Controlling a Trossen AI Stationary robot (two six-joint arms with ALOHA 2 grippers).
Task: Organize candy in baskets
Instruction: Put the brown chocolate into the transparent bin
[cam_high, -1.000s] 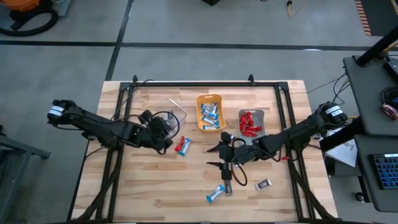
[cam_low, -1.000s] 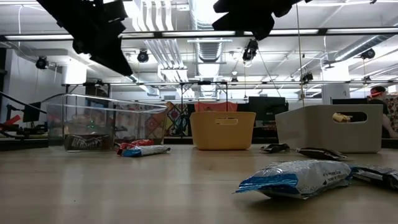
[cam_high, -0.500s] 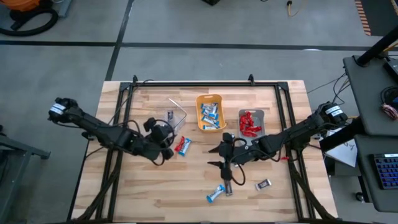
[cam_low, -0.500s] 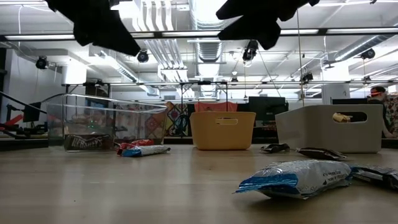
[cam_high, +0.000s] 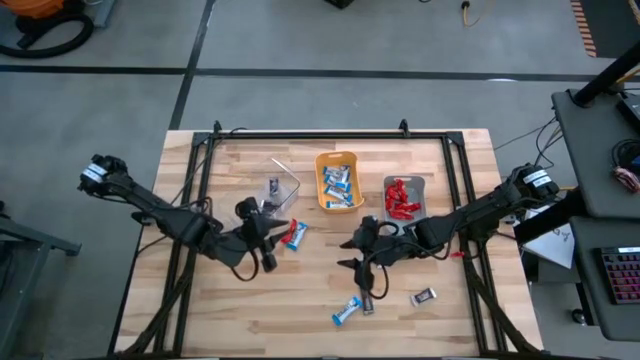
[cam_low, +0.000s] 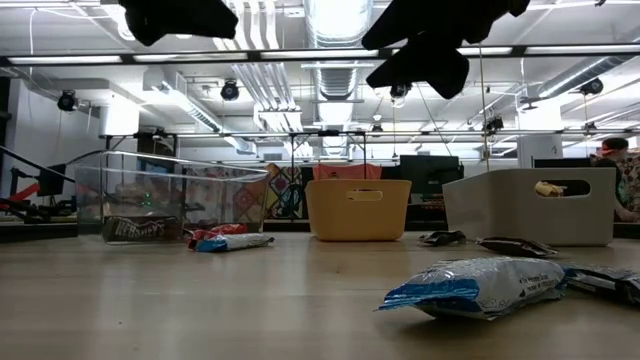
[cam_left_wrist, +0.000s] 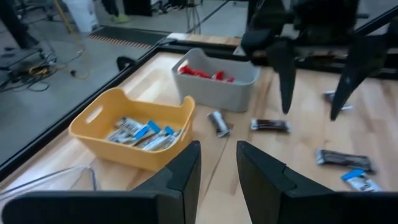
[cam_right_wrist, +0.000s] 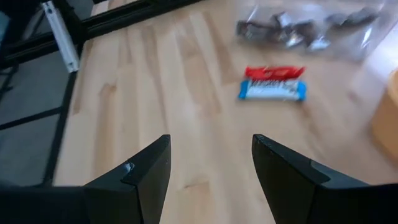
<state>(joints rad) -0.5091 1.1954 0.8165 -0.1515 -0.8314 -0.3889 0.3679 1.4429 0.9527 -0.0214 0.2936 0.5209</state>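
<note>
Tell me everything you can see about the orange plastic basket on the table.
The orange plastic basket is a small rectangular bin with rounded corners, opaque walls and a slot handle cut into its end. It stands upright and open-topped on the wooden table, toward the far edge, between the clear plastic bin and the grey bin, apart from both. Several blue-and-white wrapped candy bars lie loose inside. Neither gripper touches it.

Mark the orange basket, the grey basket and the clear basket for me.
orange basket (cam_high: 322, 205): high view, on its front rim.
grey basket (cam_high: 388, 183): high view, on its back left rim corner.
clear basket (cam_low: 90, 200): low view, on its see-through front wall.
</note>
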